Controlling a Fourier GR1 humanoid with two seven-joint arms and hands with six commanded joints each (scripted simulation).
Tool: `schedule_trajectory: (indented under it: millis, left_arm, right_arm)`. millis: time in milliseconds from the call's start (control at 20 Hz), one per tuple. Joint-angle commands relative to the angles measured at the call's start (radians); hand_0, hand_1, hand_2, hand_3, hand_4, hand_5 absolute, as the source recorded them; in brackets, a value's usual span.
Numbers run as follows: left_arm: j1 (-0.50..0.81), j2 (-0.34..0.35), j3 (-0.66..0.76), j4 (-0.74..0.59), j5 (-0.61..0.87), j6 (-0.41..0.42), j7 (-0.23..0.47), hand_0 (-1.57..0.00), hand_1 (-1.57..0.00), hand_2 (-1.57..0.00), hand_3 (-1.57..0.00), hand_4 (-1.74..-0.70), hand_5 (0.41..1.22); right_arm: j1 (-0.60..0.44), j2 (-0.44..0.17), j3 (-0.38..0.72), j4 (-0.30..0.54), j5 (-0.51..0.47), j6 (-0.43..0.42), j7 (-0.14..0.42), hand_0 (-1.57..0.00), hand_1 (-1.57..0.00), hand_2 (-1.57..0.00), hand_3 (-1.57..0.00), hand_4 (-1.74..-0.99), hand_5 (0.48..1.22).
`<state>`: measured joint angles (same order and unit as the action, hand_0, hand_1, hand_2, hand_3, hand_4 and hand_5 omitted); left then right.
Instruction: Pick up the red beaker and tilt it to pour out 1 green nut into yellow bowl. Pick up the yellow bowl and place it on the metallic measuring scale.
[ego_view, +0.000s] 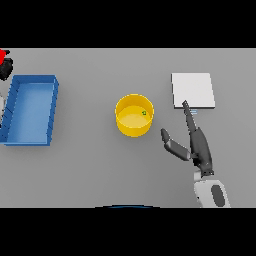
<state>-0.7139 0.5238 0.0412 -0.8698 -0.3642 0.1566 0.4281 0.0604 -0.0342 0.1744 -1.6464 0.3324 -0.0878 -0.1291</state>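
Reaching in with open fingers, right hand (192, 145) has yellow bowl (134, 115) just to its left, scale (193, 90) just beyond.

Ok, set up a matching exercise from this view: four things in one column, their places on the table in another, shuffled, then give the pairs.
Things:
1. yellow bowl
2. blue bin
3. measuring scale
4. green nut

Places:
A. far left of the table
B. inside the bowl
C. middle of the table
D. right side, at the fingertips of the right hand

Pairs: 1-C, 2-A, 3-D, 4-B
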Motion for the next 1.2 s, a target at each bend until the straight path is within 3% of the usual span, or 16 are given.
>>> schedule_trajectory:
  millis: [0, 100, 250, 450, 500, 650, 750, 900, 1000, 1150]
  left_arm:
    - [0.041, -0.012, 0.002, -0.048, 0.009, 0.013, 0.012, -1.57, -1.57, -1.57, -1.48, -1.74, 1.221]
    - [0.097, -0.038, 0.002, -0.105, 0.019, 0.031, 0.02, -1.57, -1.57, -1.57, -1.51, -1.74, 1.221]
    - [0.144, -0.06, 0.009, -0.168, 0.037, 0.043, 0.07, -1.57, -1.57, -1.57, -1.54, -1.74, 1.151]
    - [0.206, -0.061, -0.014, -0.229, 0.012, 0.048, 0.085, -1.57, -1.57, -1.57, -1.56, -1.71, 0.991]
    - [0.219, -0.055, -0.023, -0.247, 0.005, 0.038, 0.085, -1.57, -1.57, -1.57, -1.56, -1.65, 0.941]
    - [0.271, -0.048, -0.032, -0.299, 0.006, 0.02, 0.091, -1.57, -1.54, -1.5, -1.47, -1.28, 0.81]
    - [0.279, -0.033, -0.034, -0.323, 0.013, -0.01, 0.097, -1.39, -1.22, -1.21, -1.14, -1.07, 0.749]
    - [0.281, -0.03, -0.047, -0.306, 0.014, -0.042, 0.103, -0.77, -0.64, -0.65, -0.61, -0.92, 0.677]
    - [0.283, -0.019, -0.069, -0.293, 0.001, -0.074, 0.093, -0.49, -0.41, -0.42, -0.39, -0.86, 0.657]
    - [0.275, -0.02, -0.081, -0.27, -0.009, -0.08, 0.07, -0.25, -0.21, -0.21, -0.2, -0.81, 0.657]
  right_arm:
    - [0.004, 0.001, 0.001, -0.002, -0.009, 0.006, -0.017, 0.0, 0.0, 0.0, 0.0, -1.014, 0.648]
    - [0.004, 0.006, 0.002, 0.0, -0.008, 0.003, -0.023, 0.0, 0.0, 0.0, 0.0, -1.004, 0.648]
    - [0.015, 0.003, -0.001, -0.006, -0.017, 0.006, -0.042, 0.0, 0.0, 0.0, 0.0, -1.012, 0.65]
    - [0.005, 0.004, -0.006, 0.009, -0.006, -0.006, -0.019, 0.0, 0.0, 0.0, 0.0, -1.017, 0.638]
    - [-0.002, 0.003, -0.007, 0.007, -0.005, -0.007, -0.016, 0.0, 0.0, 0.0, 0.0, -1.021, 0.636]
    - [0.013, 0.005, -0.002, -0.014, 0.0, -0.011, -0.021, 0.0, 0.0, 0.0, 0.0, -1.012, 0.634]
    - [0.027, 0.01, 0.004, -0.011, -0.004, -0.008, -0.042, 0.0, 0.0, 0.0, 0.0, -1.007, 0.635]
    - [0.028, 0.006, 0.0, -0.018, -0.015, 0.0, -0.039, 0.0, 0.0, 0.0, 0.0, -1.005, 0.634]
    - [0.022, 0.004, 0.0, -0.02, -0.012, 0.0, -0.034, 0.0, 0.0, 0.0, 0.0, -1.009, 0.639]
    - [0.012, 0.0, -0.004, -0.021, -0.011, -0.002, -0.031, 0.0, 0.0, 0.0, 0.0, -1.012, 0.639]
